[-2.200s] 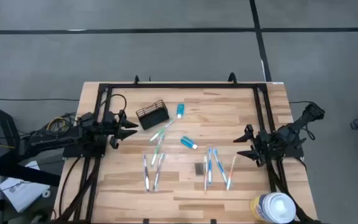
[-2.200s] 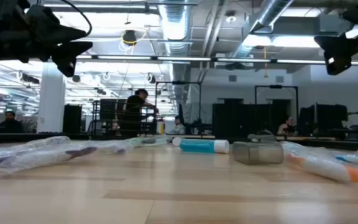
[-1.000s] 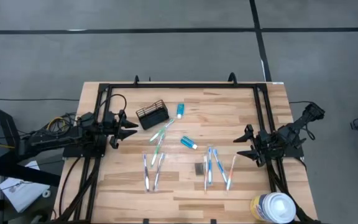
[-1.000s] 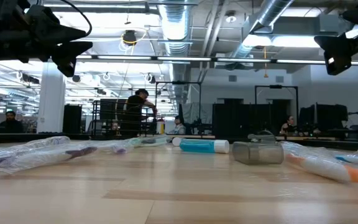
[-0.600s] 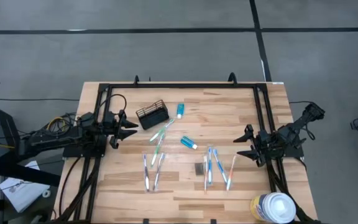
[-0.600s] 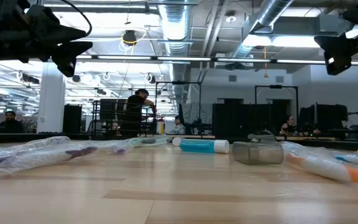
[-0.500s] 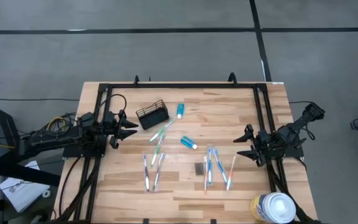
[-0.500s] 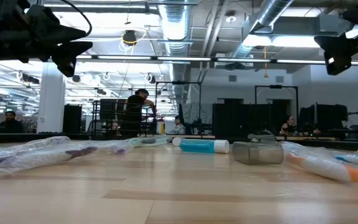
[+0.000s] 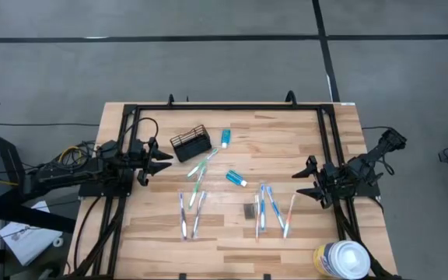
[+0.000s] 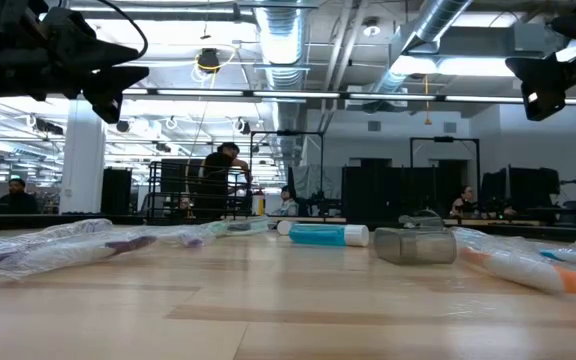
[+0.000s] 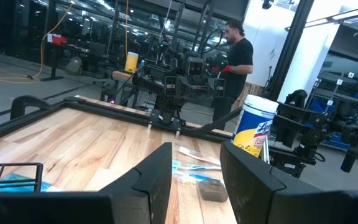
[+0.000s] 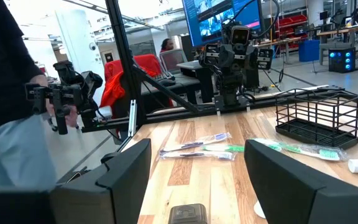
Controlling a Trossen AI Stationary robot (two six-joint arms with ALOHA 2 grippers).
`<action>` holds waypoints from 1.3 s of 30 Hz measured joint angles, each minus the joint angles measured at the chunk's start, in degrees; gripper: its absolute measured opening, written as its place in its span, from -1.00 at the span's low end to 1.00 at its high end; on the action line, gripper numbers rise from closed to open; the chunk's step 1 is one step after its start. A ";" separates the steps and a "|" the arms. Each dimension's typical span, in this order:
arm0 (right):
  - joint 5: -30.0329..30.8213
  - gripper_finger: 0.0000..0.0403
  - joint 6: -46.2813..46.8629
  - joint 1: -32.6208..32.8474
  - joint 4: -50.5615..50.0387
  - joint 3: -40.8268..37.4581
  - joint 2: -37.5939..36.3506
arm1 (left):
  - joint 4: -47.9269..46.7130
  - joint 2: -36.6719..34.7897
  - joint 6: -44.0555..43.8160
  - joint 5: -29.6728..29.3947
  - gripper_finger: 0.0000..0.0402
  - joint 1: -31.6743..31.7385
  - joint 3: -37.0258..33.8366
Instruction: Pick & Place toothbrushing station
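Caddy upright on far-left part of table, empty. One paste tube just right of caddy, second tube mid-table. Brushes loose on table: green pair near caddy, pair near-left, group near-right beside grey block. Canister at near-right corner. Left gripper at left edge, above table, fingers apart, holding nothing. Right gripper at right edge, fingers wide apart, holding nothing.
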 joint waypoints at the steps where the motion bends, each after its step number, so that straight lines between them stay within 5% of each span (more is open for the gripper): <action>1: 0.02 0.23 0.01 0.01 0.00 0.01 -0.02 | 0.10 0.00 -0.01 0.01 -0.35 0.00 0.01; 26: 0.00 0.23 0.01 0.01 0.00 0.01 -0.01 | 3.22 0.41 -5.85 -0.68 -0.35 -0.02 0.01; 39: 0.21 0.23 -0.01 -0.03 0.02 0.00 -0.02 | 4.06 3.17 -7.69 -8.37 -0.35 -0.02 0.00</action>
